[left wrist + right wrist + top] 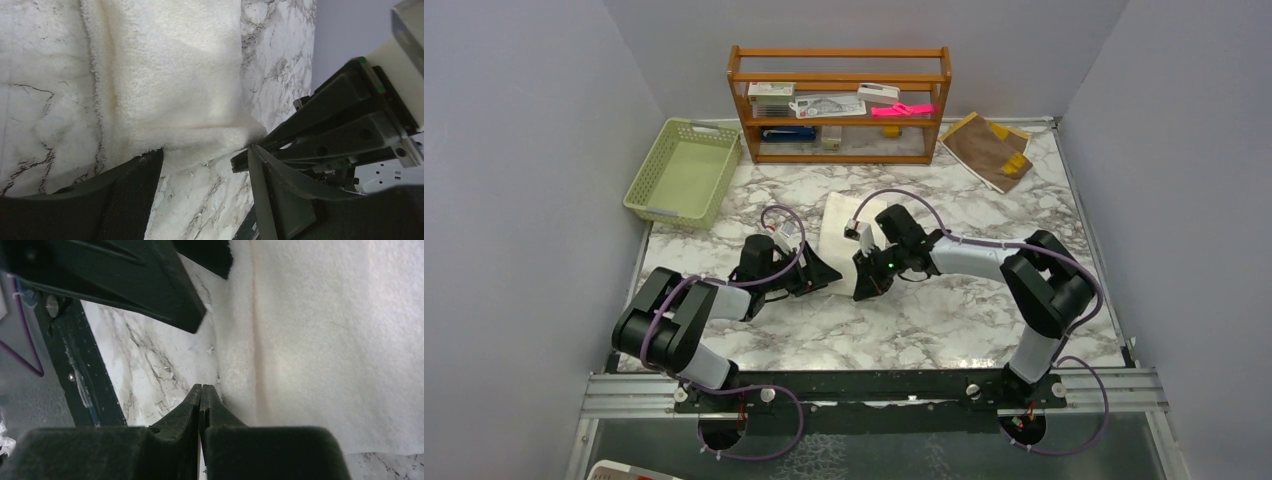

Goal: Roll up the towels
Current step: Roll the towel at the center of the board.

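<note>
The cream-white towel lies flat on the marble table, mid-centre; it also shows in the left wrist view and the right wrist view. My left gripper is open at the towel's near edge, which lies between its fingertips. My right gripper is shut, with its tips on the marble just beside the towel's near corner and nothing seen between them. The two grippers sit close together. The brown towel with yellow trim lies at the back right, apart from both grippers.
A green basket stands at the back left. A wooden shelf with small items stands at the back centre. Grey walls close in both sides. A black rail runs along the near edge.
</note>
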Tool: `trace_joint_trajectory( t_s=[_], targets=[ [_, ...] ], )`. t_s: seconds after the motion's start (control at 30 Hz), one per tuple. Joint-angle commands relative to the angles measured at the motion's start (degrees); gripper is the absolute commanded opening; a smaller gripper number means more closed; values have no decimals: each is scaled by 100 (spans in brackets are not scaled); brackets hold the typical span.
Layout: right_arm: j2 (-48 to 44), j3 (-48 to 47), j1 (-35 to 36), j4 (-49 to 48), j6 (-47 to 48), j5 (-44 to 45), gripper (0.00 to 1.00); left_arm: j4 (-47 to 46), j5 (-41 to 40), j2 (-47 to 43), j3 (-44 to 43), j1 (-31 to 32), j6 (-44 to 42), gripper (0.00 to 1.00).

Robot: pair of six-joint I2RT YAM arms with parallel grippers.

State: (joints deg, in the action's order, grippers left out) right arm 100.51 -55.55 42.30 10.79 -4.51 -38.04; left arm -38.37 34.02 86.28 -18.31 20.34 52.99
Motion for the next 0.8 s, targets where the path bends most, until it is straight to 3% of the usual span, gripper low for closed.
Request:
trace_joint_trajectory(
  t_s=[0.0,0.77],
  targets=[
    [209,-46,-103,121,-236,373,1,851,-366,328,169,-28,-287,68],
    [25,278,-882,-247,-593,129,1,853,-256,539,126,-47,-447,66]
  ],
)
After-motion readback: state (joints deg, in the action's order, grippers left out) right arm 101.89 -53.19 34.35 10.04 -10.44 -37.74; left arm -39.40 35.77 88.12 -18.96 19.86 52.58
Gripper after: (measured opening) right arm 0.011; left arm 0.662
